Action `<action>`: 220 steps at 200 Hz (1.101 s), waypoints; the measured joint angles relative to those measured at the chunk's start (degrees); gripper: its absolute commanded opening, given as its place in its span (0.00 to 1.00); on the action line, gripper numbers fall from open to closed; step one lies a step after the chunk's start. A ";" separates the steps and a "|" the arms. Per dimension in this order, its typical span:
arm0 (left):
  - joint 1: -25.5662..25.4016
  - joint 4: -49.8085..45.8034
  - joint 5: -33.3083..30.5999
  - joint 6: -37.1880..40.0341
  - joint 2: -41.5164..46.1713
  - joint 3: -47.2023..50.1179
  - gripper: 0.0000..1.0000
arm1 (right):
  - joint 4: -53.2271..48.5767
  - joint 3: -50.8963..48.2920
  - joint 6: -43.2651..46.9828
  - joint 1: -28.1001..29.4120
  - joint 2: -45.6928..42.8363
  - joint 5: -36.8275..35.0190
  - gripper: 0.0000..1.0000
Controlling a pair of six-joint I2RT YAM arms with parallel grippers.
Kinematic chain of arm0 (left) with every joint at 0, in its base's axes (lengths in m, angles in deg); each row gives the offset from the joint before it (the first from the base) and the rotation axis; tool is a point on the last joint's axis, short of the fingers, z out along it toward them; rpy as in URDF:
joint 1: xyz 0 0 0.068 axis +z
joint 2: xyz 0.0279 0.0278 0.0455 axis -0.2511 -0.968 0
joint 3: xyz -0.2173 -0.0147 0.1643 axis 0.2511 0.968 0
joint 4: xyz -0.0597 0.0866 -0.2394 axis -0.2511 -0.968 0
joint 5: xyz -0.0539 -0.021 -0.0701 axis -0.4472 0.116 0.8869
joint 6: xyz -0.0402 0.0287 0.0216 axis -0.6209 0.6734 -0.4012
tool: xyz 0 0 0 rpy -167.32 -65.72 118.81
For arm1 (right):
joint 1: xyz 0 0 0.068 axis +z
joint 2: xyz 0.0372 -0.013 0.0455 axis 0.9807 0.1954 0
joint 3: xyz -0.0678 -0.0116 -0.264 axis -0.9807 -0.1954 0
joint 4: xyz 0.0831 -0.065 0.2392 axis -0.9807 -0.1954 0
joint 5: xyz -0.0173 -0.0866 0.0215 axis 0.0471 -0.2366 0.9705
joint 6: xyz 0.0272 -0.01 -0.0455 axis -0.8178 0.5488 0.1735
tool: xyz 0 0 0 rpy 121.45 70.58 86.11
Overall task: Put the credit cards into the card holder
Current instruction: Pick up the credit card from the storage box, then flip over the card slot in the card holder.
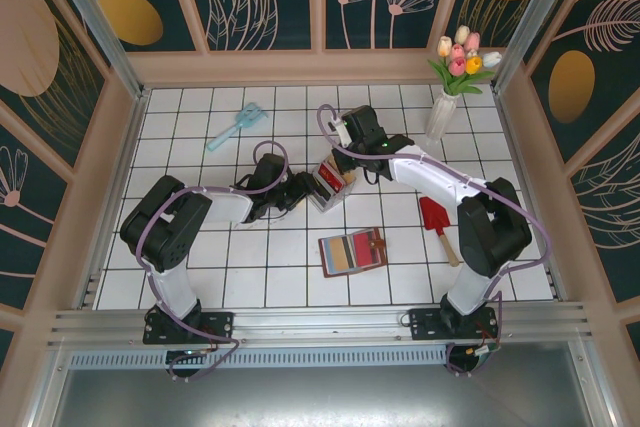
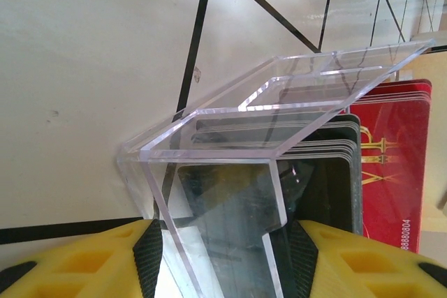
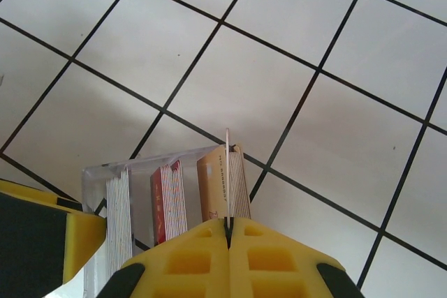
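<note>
Centrally on the white tiled table [image 3: 279, 68], with its thin black grid lines, the left gripper [image 2: 223, 259] clamped a clear tray [image 2: 230, 113], a box of glossy, sharp-edged transparent plastic, between blocky yellow fingers [image 2: 363, 266] faced with black ribbed pads [image 2: 300, 252]. Inside the tray the credit cards [image 3: 170, 200] stood on edge in tight stacks: a pale grey stack on the left, a red one in the middle and a tan one on the right in the right wrist view; the left wrist view showed black cards and red ones with gold print and rounded corners. The right gripper [image 3: 228, 227] reached down from the far side, its yellow fingers pressed together and pinching a single card [image 3: 227, 165], seen edge-on as a thin pale line touching the tan stack. Nearer than the tray and slightly right, the card holder [image 1: 352, 252] lay open and flat, a brown leather booklet with a reddish-brown edge and coloured strips across its inner face. To its right lay a red flat scoop [image 1: 437, 219] with a wooden handle, well apart from the tray. A pale blue plastic tool [image 1: 235, 129] lay far left, and a white ribbed vase [image 1: 440, 112] of tulips [image 1: 462, 55] stood in the far right corner.
</note>
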 measured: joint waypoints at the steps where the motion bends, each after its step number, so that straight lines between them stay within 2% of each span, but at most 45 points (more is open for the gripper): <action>1: 0.00 -0.07 0.00 0.04 0.02 0.00 0.57 | 0.00 -0.04 -0.09 0.00 -0.02 0.00 0.00; 22: 0.00 -1.29 -0.24 1.11 1.07 0.04 0.61 | 0.76 -2.60 -2.47 0.02 -3.26 0.26 0.00; 50: 0.00 -2.69 -0.90 2.75 5.77 0.63 0.68 | 1.31 -7.65 -6.91 0.02 -13.22 1.40 0.00; 97: -0.83 -2.80 -1.46 3.48 15.80 4.90 0.67 | 1.27 -17.22 -15.02 0.02 -25.99 1.66 0.00; 132: -6.86 -4.02 -2.69 1.62 19.76 10.78 0.68 | -0.15 -26.88 -23.21 0.52 -30.16 7.67 0.00; 161: -12.79 -4.59 -3.15 -1.44 20.00 14.08 0.68 | -0.33 -34.42 -29.92 4.48 -32.98 11.13 0.00; 194: -16.98 -4.81 -4.57 -3.93 19.65 14.36 0.69 | -0.42 -37.70 -33.51 7.19 -33.20 10.86 0.00; 220: -18.99 -4.76 -5.62 -5.60 19.06 14.67 0.69 | -1.11 -39.76 -35.54 8.02 -33.68 7.58 0.00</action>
